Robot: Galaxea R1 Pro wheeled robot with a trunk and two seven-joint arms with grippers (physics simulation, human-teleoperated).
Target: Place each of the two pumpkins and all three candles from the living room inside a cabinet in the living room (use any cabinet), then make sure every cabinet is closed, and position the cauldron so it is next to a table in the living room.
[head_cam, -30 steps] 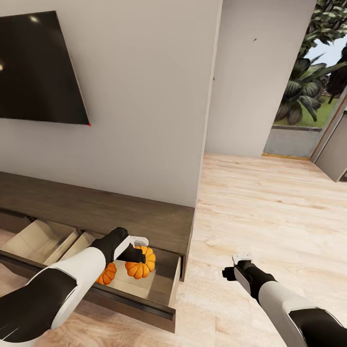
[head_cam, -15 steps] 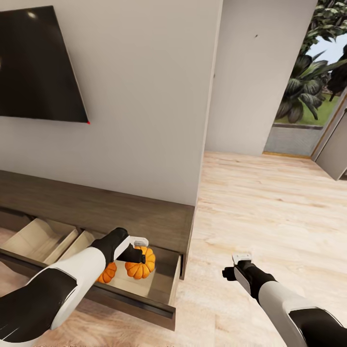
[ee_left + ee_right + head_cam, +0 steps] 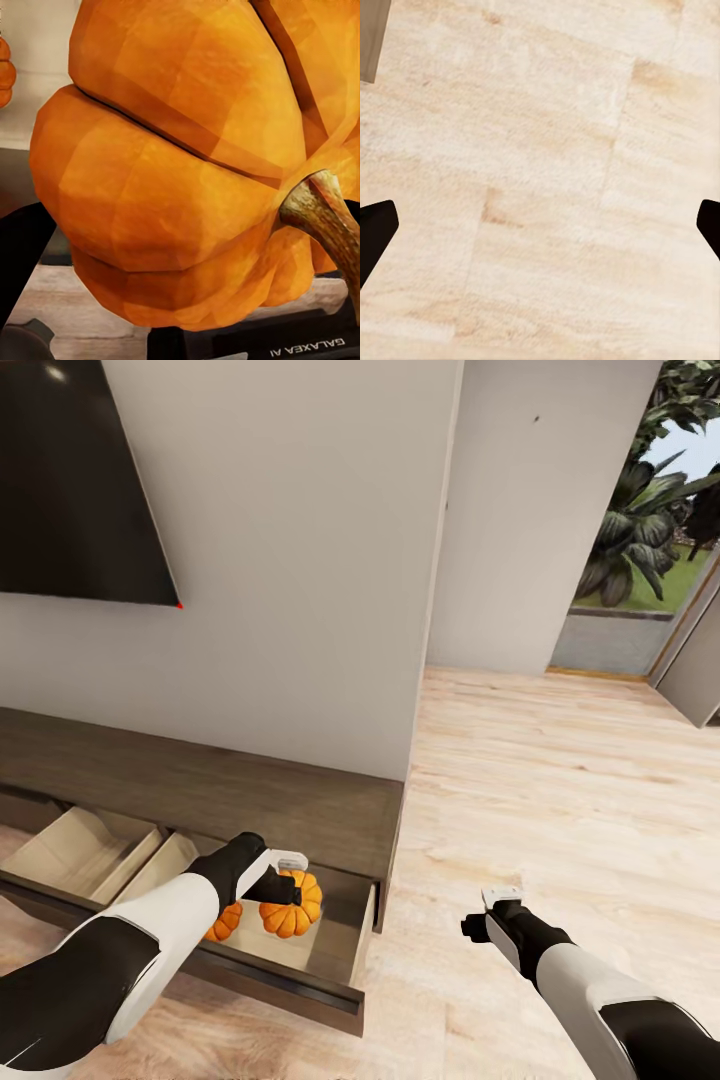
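Observation:
My left gripper (image 3: 283,886) is shut on a bright-orange pumpkin (image 3: 292,909), held low inside the open right-hand drawer (image 3: 335,952) of the long dark-brown cabinet (image 3: 200,792). In the left wrist view that pumpkin (image 3: 180,157) is very close, its stem pointing sideways. A second pumpkin (image 3: 225,923) lies in the same drawer, half hidden behind my left forearm; it also appears as an orange sliver (image 3: 4,71) in the left wrist view. My right gripper (image 3: 502,898) hangs open over the wood floor, its fingertips (image 3: 375,229) far apart with nothing between them.
A second drawer (image 3: 80,850) stands open to the left. A black TV (image 3: 70,480) hangs on the wall above the cabinet. Light plank floor (image 3: 560,780) stretches right toward a doorway with plants outside (image 3: 640,530).
The whole room has shifted slightly, so the camera moved. Both arms and the held pumpkin stay where they were in the picture.

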